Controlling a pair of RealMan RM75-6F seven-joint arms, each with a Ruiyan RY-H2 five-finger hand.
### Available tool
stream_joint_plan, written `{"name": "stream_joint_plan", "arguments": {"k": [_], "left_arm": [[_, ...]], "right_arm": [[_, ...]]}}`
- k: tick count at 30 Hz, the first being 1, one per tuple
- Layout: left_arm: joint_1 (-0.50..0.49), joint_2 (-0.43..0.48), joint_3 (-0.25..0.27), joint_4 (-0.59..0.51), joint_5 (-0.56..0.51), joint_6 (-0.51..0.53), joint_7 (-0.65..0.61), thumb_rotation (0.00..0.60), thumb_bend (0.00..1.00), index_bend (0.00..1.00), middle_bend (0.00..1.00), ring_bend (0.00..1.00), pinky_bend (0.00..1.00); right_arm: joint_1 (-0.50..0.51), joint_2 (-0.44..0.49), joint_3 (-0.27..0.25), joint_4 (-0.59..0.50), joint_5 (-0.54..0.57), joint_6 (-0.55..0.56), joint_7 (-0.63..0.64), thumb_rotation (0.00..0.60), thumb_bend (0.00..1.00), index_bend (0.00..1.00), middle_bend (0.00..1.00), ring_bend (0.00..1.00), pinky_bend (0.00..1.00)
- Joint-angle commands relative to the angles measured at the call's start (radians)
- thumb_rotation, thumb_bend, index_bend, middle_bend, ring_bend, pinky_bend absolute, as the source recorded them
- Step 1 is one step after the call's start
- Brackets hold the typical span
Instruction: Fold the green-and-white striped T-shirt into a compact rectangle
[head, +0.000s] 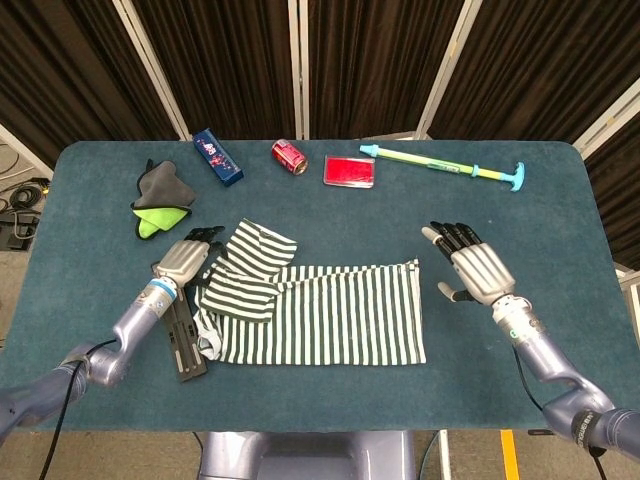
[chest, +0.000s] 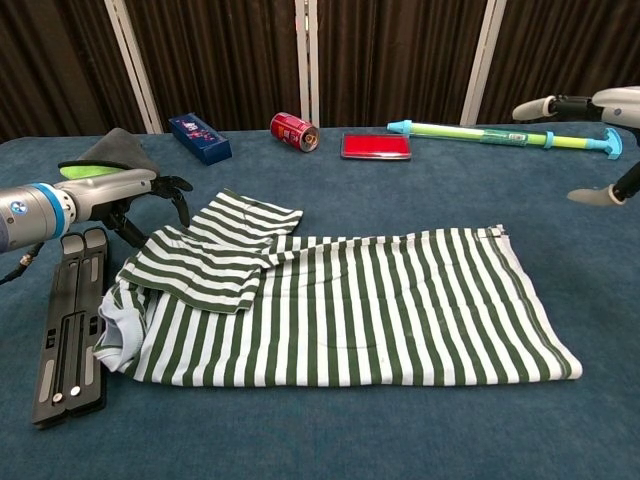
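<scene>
A dark teal cloth-covered surface (head: 560, 190) carries everything. Along its far edge lie a blue box (head: 218, 157), a red can (head: 289, 156) on its side, a flat red case (head: 349, 170) and a long green-and-teal pump (head: 445, 166). Grey and lime cloths (head: 160, 199) sit far left. The striped T-shirt (head: 325, 313) lies spread near the middle, beside a black folding stand (head: 181, 335).

My head view looks steeply down from high above the near edge, taking in the whole blue surface (head: 560, 200) to its far corners. My chest view sits low at the near edge, angled down toward the far edge, much closer. Both share the striped T-shirt (head: 320, 315) and the far-edge row of items.
</scene>
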Motion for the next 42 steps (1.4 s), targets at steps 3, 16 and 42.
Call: {"name": "stream_joint_plan", "arguments": {"k": [3, 16, 42], "left_arm": [[0.023, 0.035, -0.015, -0.039, -0.016, 0.025, -0.012, 0.600, 0.28, 0.00, 0.00, 0.00, 0.00], [0.084, 0.210, -0.027, -0.176, -0.010, 0.105, -0.024, 0.600, 0.30, 0.00, 0.00, 0.00, 0.00], [-0.098, 0.137, -0.111, -0.287, -0.129, -0.019, 0.183, 0.600, 0.31, 0.00, 0.00, 0.00, 0.00]], "right_arm": [[-0.052, 0.043, -0.013, -0.070, -0.016, 0.068, -0.021, 0.600, 0.16, 0.02, 0.00, 0.00, 0.00], [-0.197, 0.131, -0.031, -0.225, -0.041, 0.258, -0.075, 0.600, 0.11, 0.01, 0.00, 0.00, 0.00], [-0.354, 0.082, 0.003, -0.173, -0.094, 0.487, -0.132, 0.600, 0.02, 0.03, 0.00, 0.00, 0.00]]}}
